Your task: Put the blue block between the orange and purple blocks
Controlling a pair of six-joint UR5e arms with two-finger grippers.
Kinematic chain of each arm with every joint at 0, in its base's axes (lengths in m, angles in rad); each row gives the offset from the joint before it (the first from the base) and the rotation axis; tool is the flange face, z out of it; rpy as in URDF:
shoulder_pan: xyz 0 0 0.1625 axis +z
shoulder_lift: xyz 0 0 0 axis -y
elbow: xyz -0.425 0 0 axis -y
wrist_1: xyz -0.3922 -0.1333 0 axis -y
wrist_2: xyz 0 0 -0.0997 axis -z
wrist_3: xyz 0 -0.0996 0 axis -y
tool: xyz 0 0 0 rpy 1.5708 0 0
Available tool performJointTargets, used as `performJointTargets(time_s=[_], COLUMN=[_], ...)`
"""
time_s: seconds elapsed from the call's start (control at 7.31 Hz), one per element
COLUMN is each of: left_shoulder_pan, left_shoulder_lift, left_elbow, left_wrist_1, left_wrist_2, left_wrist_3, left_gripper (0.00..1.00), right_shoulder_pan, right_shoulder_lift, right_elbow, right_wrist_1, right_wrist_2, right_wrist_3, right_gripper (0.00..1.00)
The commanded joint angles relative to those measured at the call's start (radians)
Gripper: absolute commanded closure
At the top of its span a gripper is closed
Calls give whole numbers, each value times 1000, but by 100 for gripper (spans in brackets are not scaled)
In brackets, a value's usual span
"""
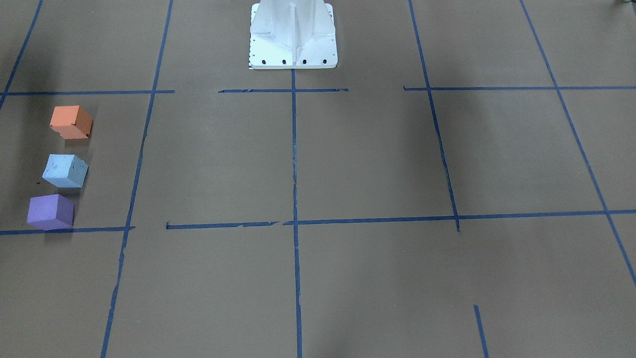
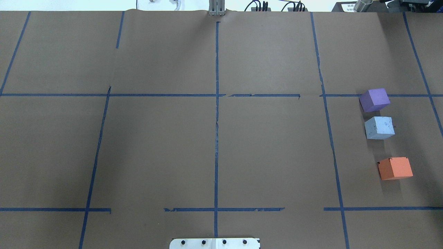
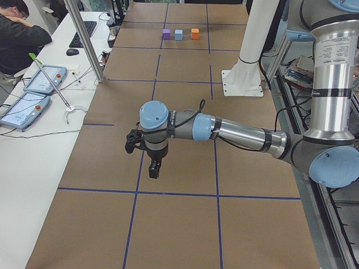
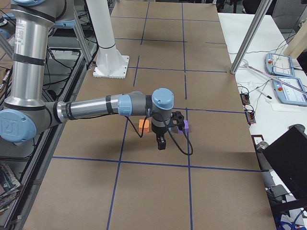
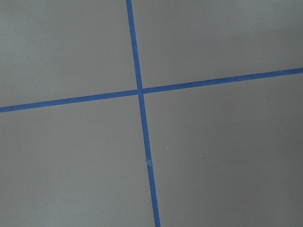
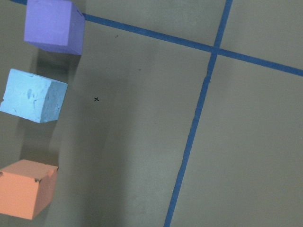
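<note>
The purple block (image 2: 374,100), the light blue block (image 2: 379,127) and the orange block (image 2: 395,168) stand in a row on the brown table at the robot's right, blue in the middle with small gaps either side. The right wrist view shows the same row: purple (image 6: 53,26), blue (image 6: 33,96), orange (image 6: 26,188). My right gripper (image 4: 161,143) hangs above the table near the blocks and hides the blue one in that side view. My left gripper (image 3: 152,168) hangs over the table's left part. Both show only in side views, so I cannot tell whether they are open or shut.
Blue tape lines (image 2: 217,138) divide the brown table into squares. The white robot base (image 1: 293,35) stands at the table's edge. A side table with tablets (image 3: 33,89) and a seated person (image 3: 19,33) lie beyond the far long edge.
</note>
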Motion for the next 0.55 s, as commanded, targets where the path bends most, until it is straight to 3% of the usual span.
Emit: performJointTargets(time_s=[0.0, 0.41], left_shoulder_pan=[-2, 2], left_shoulder_lift=[20, 56], left_elbow=[14, 11], left_wrist_1=[0, 3], left_wrist_2=[6, 10], left_wrist_3=[-2, -3], left_gripper=[0, 0], right_shoulder_pan=[22, 22], right_shoulder_lift=[-14, -12], right_elbow=[-14, -17], right_wrist_1=[5, 26], right_wrist_2=[20, 20], right_wrist_3=[29, 33], right_gripper=[0, 0])
